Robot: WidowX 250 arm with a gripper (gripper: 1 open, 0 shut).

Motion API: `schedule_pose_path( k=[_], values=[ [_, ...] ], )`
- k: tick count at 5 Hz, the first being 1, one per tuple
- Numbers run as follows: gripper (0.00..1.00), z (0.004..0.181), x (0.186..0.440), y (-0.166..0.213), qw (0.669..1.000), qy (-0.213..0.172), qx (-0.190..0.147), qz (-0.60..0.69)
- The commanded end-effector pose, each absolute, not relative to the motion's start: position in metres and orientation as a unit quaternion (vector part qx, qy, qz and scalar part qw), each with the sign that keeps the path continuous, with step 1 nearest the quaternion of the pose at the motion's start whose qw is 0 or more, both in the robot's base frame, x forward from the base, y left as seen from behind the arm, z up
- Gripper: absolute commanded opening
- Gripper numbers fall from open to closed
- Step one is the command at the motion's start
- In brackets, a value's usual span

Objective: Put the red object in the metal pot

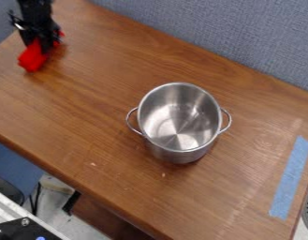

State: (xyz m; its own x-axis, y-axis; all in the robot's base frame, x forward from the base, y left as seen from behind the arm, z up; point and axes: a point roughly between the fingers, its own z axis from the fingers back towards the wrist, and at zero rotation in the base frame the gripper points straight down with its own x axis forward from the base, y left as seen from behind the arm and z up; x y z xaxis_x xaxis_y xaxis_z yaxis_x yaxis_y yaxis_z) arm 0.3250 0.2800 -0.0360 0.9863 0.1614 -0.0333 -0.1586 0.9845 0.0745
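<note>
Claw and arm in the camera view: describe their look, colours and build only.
The claw and the short stretch of arm above it are black, narrow and blocky, with a dark boxy body. The picture is too coarse to show cables or markings.
</note>
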Motion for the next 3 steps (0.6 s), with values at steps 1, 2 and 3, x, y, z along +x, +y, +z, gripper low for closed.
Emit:
schedule_pose_path(
  k=[1,2,3],
  values=[
    [0.00,-0.041,0.306,0.286,0.984,0.021,0.035,0.176],
    [1.00,-0.050,0.290,0.286,0.964,0.020,0.026,0.264],
    [0.00,-0.053,0.281,0.241,0.977,0.012,0.021,0.212]
  ],
)
